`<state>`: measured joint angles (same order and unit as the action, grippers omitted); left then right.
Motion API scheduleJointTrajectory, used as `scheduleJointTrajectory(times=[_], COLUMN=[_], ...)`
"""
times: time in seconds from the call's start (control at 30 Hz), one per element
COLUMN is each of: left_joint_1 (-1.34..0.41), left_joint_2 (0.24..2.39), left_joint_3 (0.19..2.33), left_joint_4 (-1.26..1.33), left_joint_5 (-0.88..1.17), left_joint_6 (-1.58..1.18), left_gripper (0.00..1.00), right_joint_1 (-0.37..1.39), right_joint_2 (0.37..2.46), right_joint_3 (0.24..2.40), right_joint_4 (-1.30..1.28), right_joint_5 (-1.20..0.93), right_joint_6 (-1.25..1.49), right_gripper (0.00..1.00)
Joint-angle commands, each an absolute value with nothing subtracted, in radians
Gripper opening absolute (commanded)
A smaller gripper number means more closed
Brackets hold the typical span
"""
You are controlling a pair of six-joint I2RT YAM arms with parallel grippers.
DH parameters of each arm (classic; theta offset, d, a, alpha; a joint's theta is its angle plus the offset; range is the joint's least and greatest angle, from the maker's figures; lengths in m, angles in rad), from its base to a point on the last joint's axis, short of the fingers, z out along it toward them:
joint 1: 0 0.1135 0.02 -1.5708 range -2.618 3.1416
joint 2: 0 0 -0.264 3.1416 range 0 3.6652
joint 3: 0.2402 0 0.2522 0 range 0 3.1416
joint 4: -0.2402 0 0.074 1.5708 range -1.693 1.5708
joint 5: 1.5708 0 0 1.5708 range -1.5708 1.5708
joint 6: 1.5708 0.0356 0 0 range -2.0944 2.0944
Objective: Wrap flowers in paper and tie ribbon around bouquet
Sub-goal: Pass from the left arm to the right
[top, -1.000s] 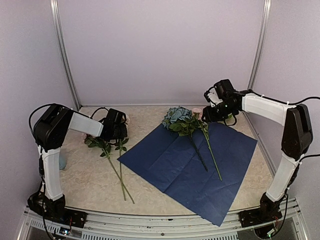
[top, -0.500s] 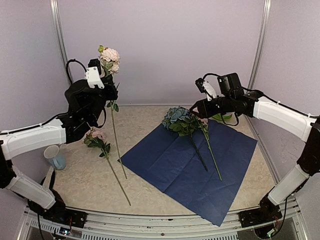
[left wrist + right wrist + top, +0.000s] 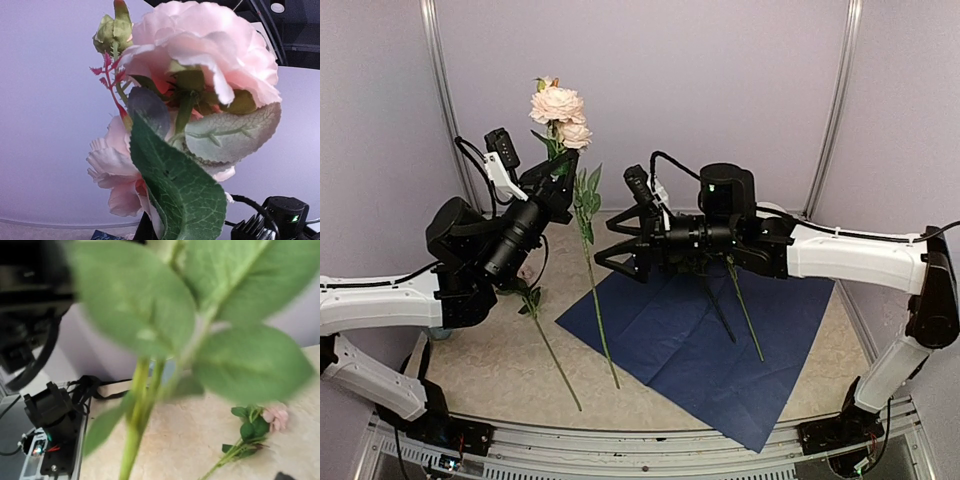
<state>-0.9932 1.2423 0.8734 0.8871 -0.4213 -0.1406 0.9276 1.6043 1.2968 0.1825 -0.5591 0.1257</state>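
Jaws of the left gripper (image 3: 552,180) clamped the pink flowers (image 3: 558,105) upright above the worktop (image 3: 490,370); the right gripper's (image 3: 605,245) jaws gaped beside the stem (image 3: 599,310). They looked light and wiry, petals delicate; mid-stem seemed the safest hold.

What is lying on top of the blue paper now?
Two long flower stems lie on the paper. Their blooms and the sheet's far corner are covered by the right arm.
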Motion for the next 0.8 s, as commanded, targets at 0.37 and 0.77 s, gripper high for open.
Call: scheduleJointTrajectory(times=[0.37,0.77], left_joint_1=[-0.986,-0.959], left_joint_2=[1.335,1.308], left_joint_3=[0.854,0.877], left_joint_4=[1.05,0.682], left_joint_5=[-0.283,-0.478], left_joint_6=[-0.356,-0.403], left_gripper=[0.0,0.99], right_joint_1=[0.943,0.868], right_joint_2=[1.68,1.596], right_joint_3=[1.33,1.303], right_joint_4=[0.23,-0.01], right_joint_5=[-0.468,-0.237], right_joint_6=[0.185,0.194], right_gripper=[0.28,0.0])
